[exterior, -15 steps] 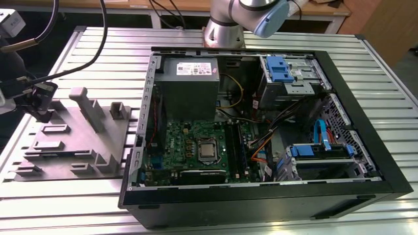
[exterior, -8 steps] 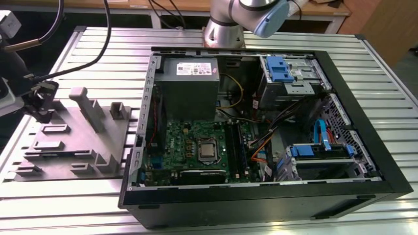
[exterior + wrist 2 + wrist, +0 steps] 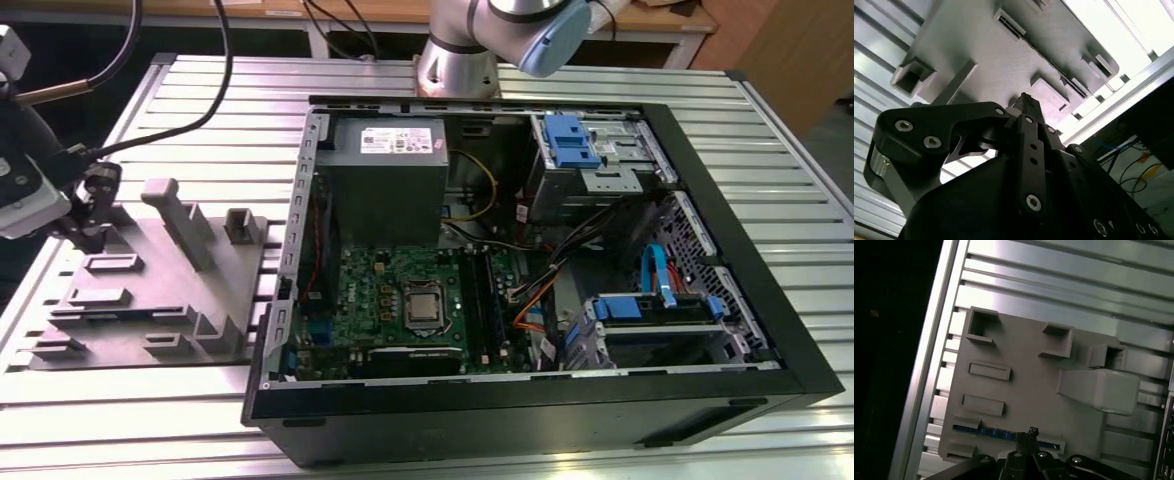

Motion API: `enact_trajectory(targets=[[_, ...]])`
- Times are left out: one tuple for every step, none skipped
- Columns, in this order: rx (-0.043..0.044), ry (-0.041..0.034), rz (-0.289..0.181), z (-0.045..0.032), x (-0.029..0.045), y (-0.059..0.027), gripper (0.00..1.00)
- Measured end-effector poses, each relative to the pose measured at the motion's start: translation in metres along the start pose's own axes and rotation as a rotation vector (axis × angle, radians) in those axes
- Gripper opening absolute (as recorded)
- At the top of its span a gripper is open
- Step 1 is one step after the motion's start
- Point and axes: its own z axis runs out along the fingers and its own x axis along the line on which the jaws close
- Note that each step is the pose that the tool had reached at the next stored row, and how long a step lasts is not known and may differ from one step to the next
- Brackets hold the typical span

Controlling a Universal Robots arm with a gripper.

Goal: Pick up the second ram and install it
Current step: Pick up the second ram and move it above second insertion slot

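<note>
Where the hand (image 3: 92, 235) hangs: at the exterior view's left, low over the grey moulded tray (image 3: 200, 310) and well apart from the open computer case (image 3: 761, 330).
Hand state: in the second wrist view the fingers (image 3: 1029, 135) are drawn together with no gap showing between them. They pinch nothing.
The second ram (image 3: 984, 432): in the first wrist view, a thin blue-edged strip standing on edge in a slot along one border of the tray. The tip of the hand (image 3: 1030, 431) overlaps the strip partway along its length. Contact cannot be made out.
Tray: one tall upright slab (image 3: 178, 222) rises from it, with square pockets and low rectangular blocks around the slab. The tray lies flat on the worktop (image 3: 561, 80), which is ribbed aluminium.
Case: it lies on its side with the cover off, just beside the tray. Inside are a green motherboard (image 3: 367, 300) with a processor (image 3: 424, 308), a grey power supply (image 3: 387, 165), and blue drive brackets (image 3: 567, 140).
Arm (image 3: 514, 30): its base column stands at the far edge of the worktop, behind the case.
</note>
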Motion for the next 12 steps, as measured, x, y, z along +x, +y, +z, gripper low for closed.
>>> enact_trajectory(targets=[[-0.0003, 0.0009, -0.018, 0.0004, 0.0, 0.0, 0.1], [-0.0007, 0.0018, -0.036, 0.0009, 0.0, -0.0001, 0.1], [-0.0011, 0.0027, -0.054, 0.0014, 0.0, -0.0001, 0.1], [-0.0015, 0.0035, -0.071, 0.002, 0.0, -0.0001, 0.1], [-0.0019, 0.0043, -0.089, 0.0025, 0.0, -0.0001, 0.1], [-0.0023, 0.0052, -0.107, 0.003, 0.0, -0.0002, 0.1], [-0.0026, 0.0063, -0.127, 0.0036, 0.0001, -0.0002, 0.1], [-0.0031, 0.007, -0.145, 0.0042, 0.0001, -0.0002, 0.1], [-0.0034, 0.0079, -0.163, 0.0048, 0.0001, -0.0002, 0.1], [-0.0038, 0.0088, -0.181, 0.0053, 0.0001, -0.0003, 0.1], [-0.0042, 0.0097, -0.199, 0.0059, 0.0001, -0.0003, 0.1], [-0.0046, 0.0106, -0.217, 0.0065, 0.0001, -0.0003, 0.1]])
